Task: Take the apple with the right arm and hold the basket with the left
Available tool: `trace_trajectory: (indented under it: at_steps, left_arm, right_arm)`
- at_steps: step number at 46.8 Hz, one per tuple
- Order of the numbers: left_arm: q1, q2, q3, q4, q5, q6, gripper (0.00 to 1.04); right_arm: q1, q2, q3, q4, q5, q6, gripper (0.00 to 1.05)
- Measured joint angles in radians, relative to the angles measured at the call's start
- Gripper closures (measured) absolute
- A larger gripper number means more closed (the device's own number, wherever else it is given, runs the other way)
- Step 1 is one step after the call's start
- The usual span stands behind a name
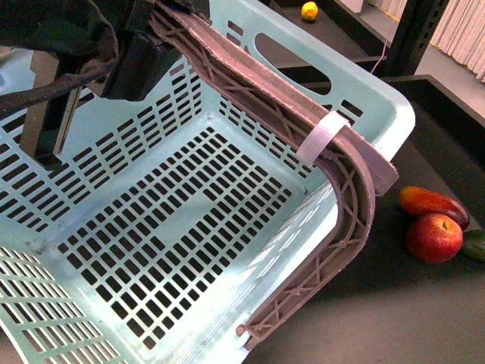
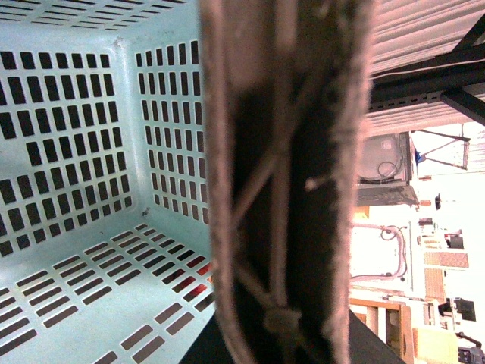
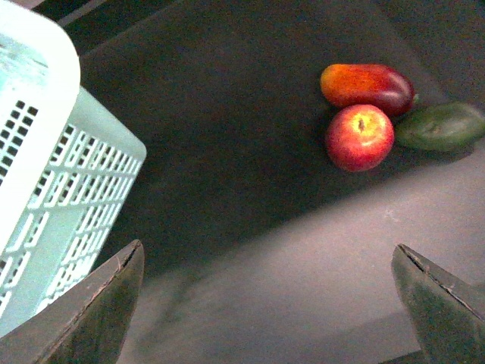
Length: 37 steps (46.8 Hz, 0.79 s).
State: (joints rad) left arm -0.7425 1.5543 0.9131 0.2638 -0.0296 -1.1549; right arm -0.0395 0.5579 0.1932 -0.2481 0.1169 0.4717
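Observation:
The turquoise basket (image 1: 189, 227) fills the front view, tilted, its grey-brown ribbed handle (image 1: 333, 189) with a white band raised. My left gripper (image 1: 140, 57) is shut on the handle at the upper left; in the left wrist view the handle (image 2: 280, 182) blocks the fingers. The red apple (image 1: 434, 237) lies on the dark table right of the basket, touching an elongated red-orange fruit (image 1: 432, 202). In the right wrist view my right gripper (image 3: 269, 262) is open and empty above the table, well short of the apple (image 3: 360, 136), with the basket's corner (image 3: 45, 174) beside it.
A green fruit (image 1: 476, 244) lies against the apple on its far side from the basket; it also shows in the right wrist view (image 3: 439, 127). A small yellow fruit (image 1: 309, 10) sits on a shelf behind the basket. Black shelf posts stand at the back right.

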Motion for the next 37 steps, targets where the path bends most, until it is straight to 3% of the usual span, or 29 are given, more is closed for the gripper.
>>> trace_trajectory:
  at_steps: [5,15,29,37]
  left_arm:
    - [0.000,0.000,0.000,0.000,0.000,0.000,0.99]
    - [0.000,0.000,0.000,0.000,0.000,0.001,0.99]
    - [0.000,0.005,0.000,0.000,0.002,0.002,0.99]
    - [0.000,0.005,0.000,0.000,-0.002,0.003,0.99]
  right_arm:
    - [-0.119,0.253,0.024,0.196,-0.123,-0.026,0.09]
    - [-0.267,0.798,0.150,0.531,-0.101,-0.154,0.09]
    - [-0.261,1.297,0.293,0.673,-0.057,-0.211,0.09]
    - [-0.264,1.455,0.394,0.676,-0.026,-0.241,0.09]
